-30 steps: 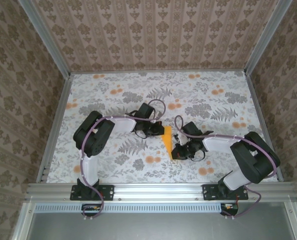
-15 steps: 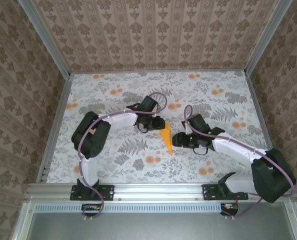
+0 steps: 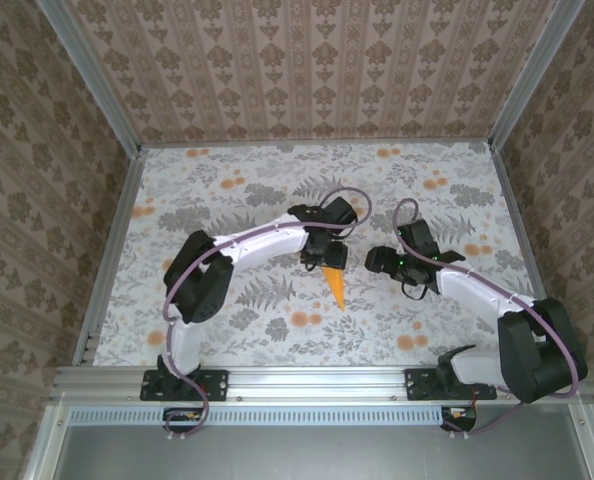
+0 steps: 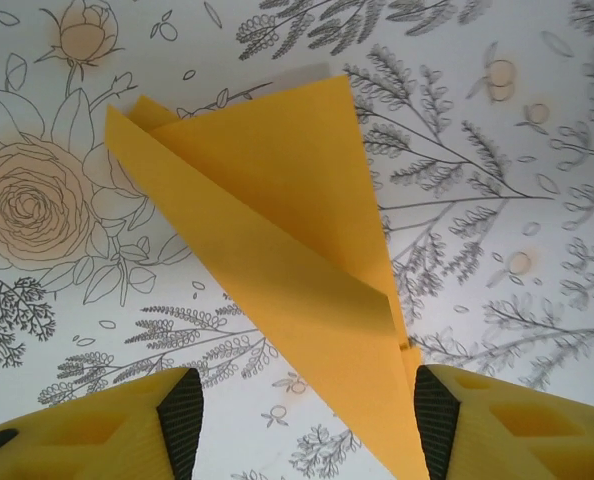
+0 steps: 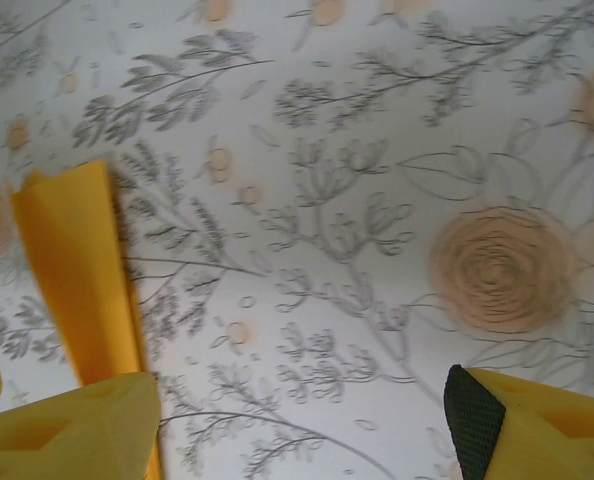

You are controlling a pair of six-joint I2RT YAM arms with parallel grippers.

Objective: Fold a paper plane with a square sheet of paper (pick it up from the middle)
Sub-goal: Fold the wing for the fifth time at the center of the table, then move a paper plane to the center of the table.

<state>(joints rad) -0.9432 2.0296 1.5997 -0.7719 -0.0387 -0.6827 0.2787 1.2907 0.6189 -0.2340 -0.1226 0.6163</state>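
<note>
Two arms reach over the flower-printed bench (image 3: pixel 207 200). The left arm (image 3: pixel 247 245) stretches toward the middle of the top view, and the right arm (image 3: pixel 477 290) comes in from the lower right. Between their ends the paper plane (image 3: pixel 335 285) lies flat on the bench, narrow and orange-yellow, with its point toward the bottom of the frame. In the left wrist view its folded layers run from upper left to lower right.

The paper is thin and light, so the main risk I see is a finger brushing it when an arm lifts away. That could drag or flip the plane, or let the flaps spring open at the wide end.

The left pincer (image 4: pixel 307 425) stands moderately wide, one finger on each side of the plane's narrow end, and grips nothing. Whether its lower-right pad touches the paper's edge I cannot tell. The right pincer (image 5: pixel 297 420) is wide apart and empty, with the plane just beside its lower-left finger.
</note>
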